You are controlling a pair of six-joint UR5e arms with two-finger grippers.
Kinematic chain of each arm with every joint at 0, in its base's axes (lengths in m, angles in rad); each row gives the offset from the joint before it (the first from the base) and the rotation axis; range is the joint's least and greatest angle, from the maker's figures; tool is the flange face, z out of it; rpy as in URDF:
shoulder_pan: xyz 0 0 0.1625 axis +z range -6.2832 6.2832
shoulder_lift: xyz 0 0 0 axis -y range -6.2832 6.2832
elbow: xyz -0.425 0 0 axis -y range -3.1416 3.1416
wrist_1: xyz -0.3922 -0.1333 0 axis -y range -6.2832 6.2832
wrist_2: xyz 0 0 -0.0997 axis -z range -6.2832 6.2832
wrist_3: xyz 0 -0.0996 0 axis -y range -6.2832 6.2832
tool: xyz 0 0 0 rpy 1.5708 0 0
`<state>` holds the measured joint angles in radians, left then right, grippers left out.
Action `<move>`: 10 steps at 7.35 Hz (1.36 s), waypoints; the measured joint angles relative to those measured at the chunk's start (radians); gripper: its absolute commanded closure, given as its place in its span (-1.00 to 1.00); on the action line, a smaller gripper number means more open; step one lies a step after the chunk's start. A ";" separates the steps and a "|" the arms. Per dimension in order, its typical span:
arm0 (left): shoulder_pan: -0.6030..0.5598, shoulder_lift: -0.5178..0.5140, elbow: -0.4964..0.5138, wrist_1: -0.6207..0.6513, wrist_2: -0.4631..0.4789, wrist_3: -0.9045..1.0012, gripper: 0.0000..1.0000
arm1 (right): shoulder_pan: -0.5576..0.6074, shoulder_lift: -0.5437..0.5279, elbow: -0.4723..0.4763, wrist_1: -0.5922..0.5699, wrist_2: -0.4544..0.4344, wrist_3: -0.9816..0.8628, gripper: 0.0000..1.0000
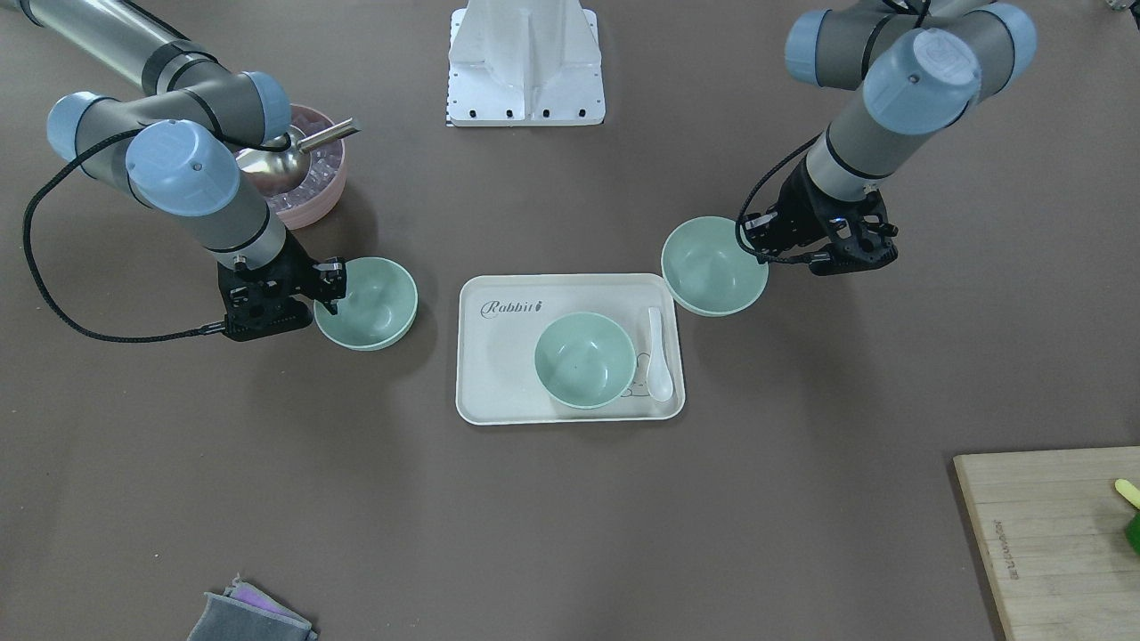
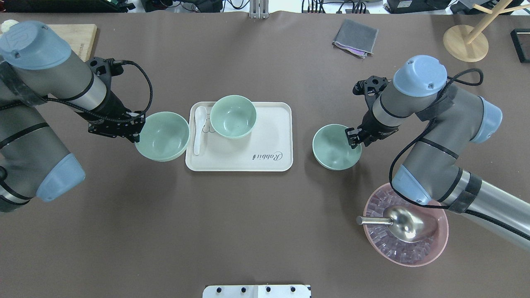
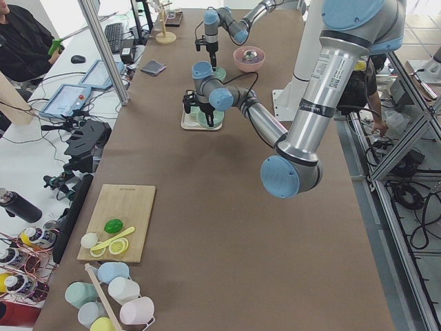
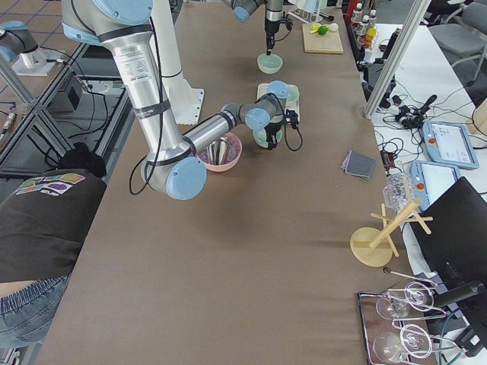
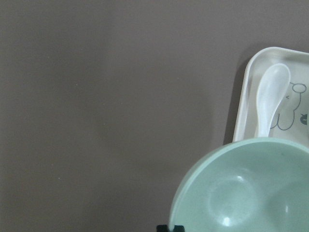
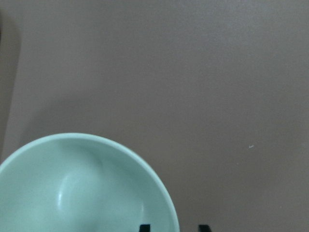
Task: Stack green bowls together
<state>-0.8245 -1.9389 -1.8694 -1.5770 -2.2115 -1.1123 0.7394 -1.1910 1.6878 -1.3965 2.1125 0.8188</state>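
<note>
Across the brown matte table (image 2: 265, 231), the left arm (image 2: 37, 103) and the right arm (image 2: 439, 124) each reach down to a small round pale mint-green bowl. Between them lies a cream rectangular plastic tray (image 2: 265, 132) printed "Rabbit". Near the right arm's elbow sits a larger pink round bowl (image 2: 442, 244) of clear chunks, with a shiny metal scoop (image 2: 408, 223) resting in it.

The middle green bowl (image 2: 233, 116) stands upright on the tray. The left-side green bowl (image 2: 162, 135) is upright at the tray's spoon end, and in the left wrist view its rim overlaps the tray's edge. The right-side green bowl (image 2: 333, 147) sits on the table, apart from the tray. A white glossy soup spoon (image 2: 199, 128) lies on the tray just beside the middle bowl.

The left gripper (image 2: 137, 131) has its jaws pinching the left-side bowl's outer rim. The right gripper (image 2: 352, 136) straddles the right-side bowl's rim with its jaws spread, one fingertip (image 6: 144, 228) inside the bowl and the other outside.
</note>
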 measured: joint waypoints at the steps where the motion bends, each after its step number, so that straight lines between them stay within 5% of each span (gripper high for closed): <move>1: -0.002 0.000 0.002 0.000 0.000 0.000 1.00 | 0.000 -0.004 0.009 0.000 0.011 0.001 0.89; 7: -0.007 -0.014 0.008 0.000 -0.001 0.000 1.00 | 0.059 -0.008 0.028 -0.001 0.116 0.001 1.00; 10: -0.011 -0.106 0.075 0.024 -0.003 -0.009 1.00 | 0.087 0.012 0.046 -0.068 0.147 0.009 1.00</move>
<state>-0.8355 -2.0444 -1.7944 -1.5526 -2.2145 -1.1209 0.8265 -1.1787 1.7340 -1.4645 2.2597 0.8276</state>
